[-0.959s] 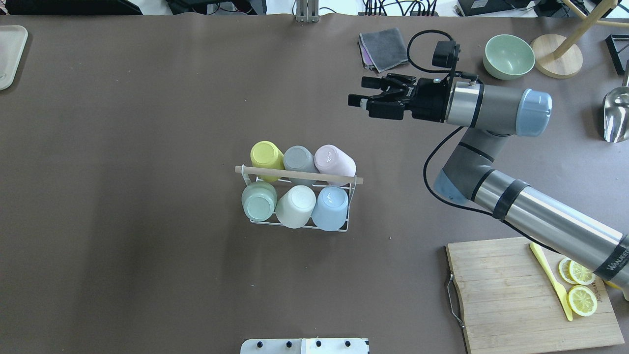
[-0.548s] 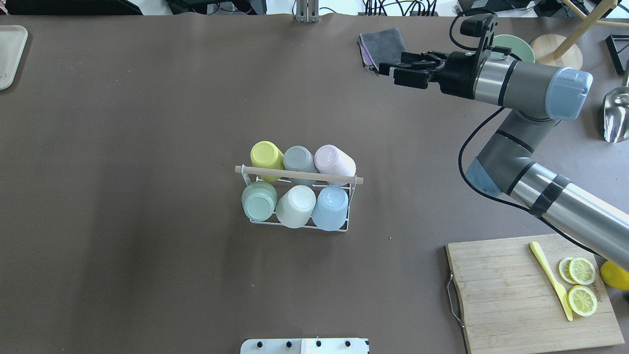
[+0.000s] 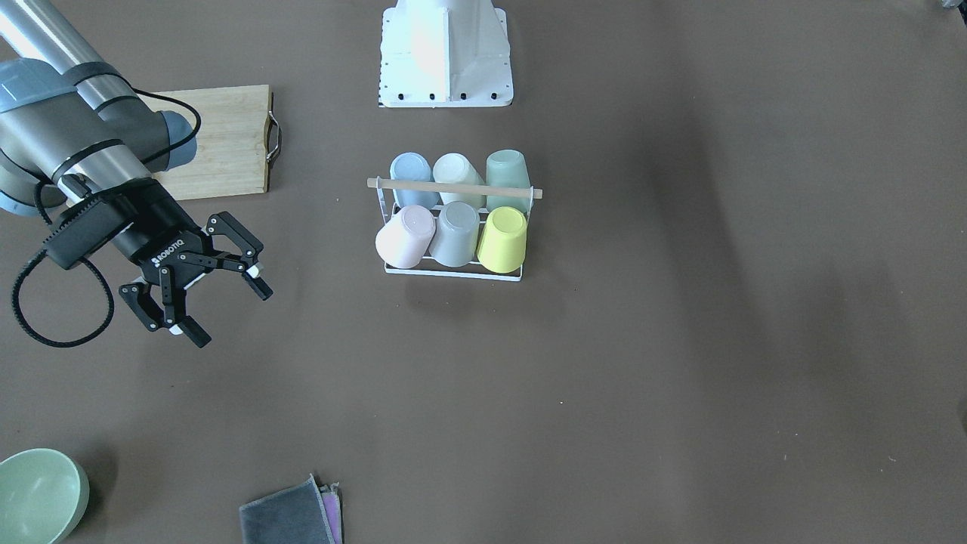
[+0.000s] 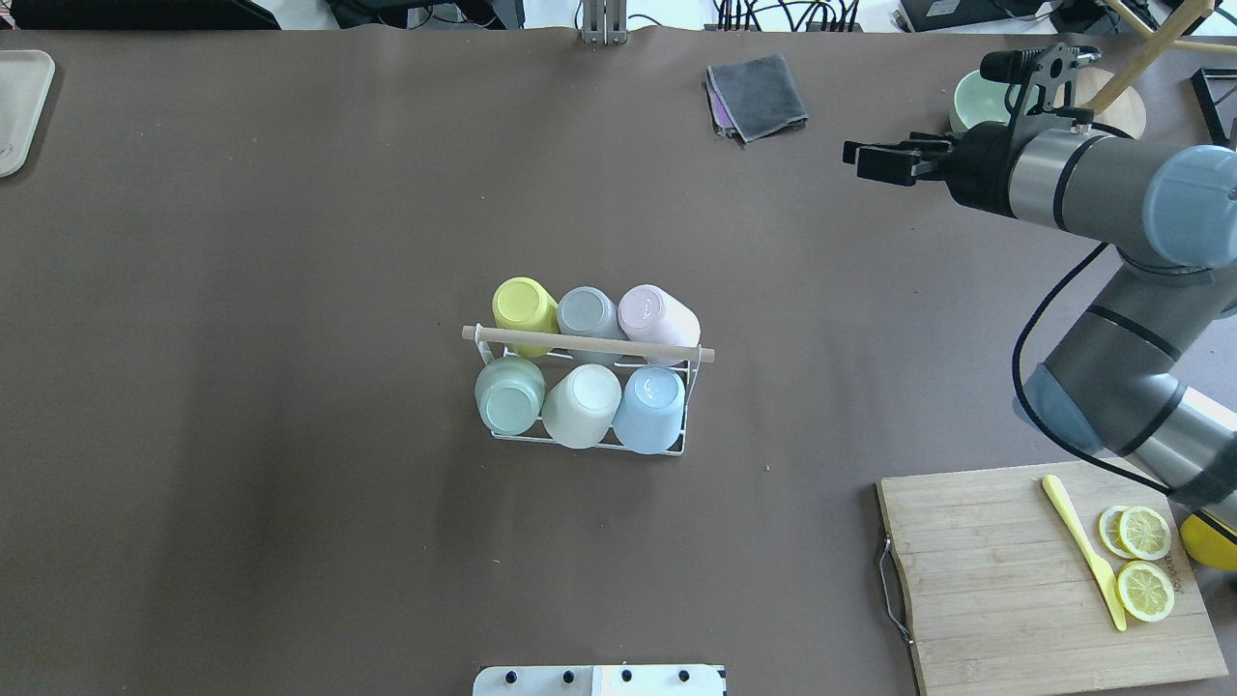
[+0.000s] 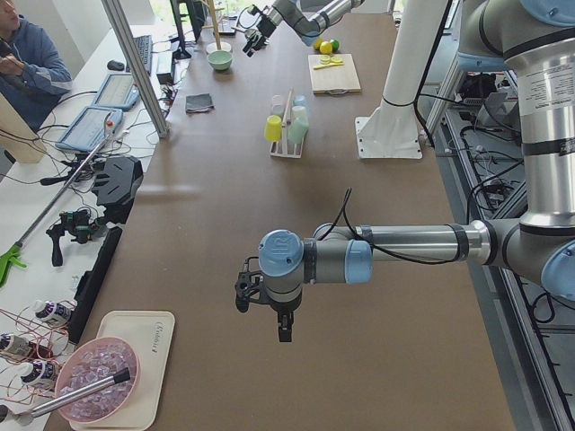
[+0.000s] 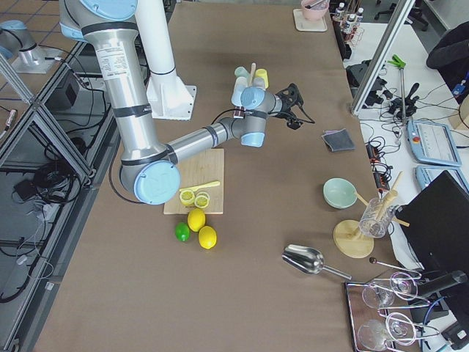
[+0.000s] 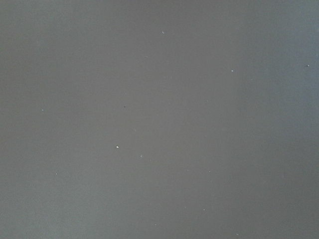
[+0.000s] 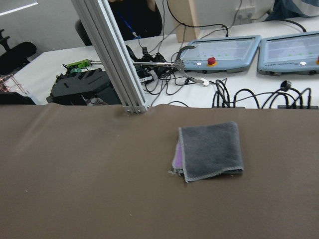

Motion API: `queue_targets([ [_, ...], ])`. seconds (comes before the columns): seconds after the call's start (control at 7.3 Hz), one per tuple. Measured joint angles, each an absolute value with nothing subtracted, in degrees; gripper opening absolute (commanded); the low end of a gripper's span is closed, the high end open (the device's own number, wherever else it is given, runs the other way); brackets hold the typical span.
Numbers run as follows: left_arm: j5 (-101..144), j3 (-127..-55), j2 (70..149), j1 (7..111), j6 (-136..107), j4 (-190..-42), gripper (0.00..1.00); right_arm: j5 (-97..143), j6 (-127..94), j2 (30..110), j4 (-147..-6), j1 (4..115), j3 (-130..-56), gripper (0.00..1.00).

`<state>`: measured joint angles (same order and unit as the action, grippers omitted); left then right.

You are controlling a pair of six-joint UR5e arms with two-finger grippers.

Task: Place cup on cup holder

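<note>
Six upturned cups (image 4: pixel 580 404) fill the cup holder (image 4: pixel 589 343), long axis crosswise on the table (image 4: pixel 290 290); right gripper (image 3: pixel 229 313) jaws spread; left gripper (image 5: pixel 283 325) jaws: cannot tell.

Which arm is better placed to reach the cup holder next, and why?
Probably the right. The right gripper, open, hangs over the table fairly near the cup holder; the left gripper is far down the table, seen only from the side.

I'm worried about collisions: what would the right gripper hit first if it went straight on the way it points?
Probably nothing soon. The right gripper, open and empty, points across bare table; the folded grey cloth lies just off that line. Height is hard to judge.
</note>
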<state>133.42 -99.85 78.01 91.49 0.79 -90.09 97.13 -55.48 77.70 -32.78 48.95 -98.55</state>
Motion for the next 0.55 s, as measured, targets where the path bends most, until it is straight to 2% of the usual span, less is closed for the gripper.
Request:
queue_targets([
  [0.55, 133.42, -99.85, 77.97, 91.49, 0.79, -90.09, 0.98, 103.54, -55.14, 88.71, -59.73, 50.26, -112.04, 1.0],
])
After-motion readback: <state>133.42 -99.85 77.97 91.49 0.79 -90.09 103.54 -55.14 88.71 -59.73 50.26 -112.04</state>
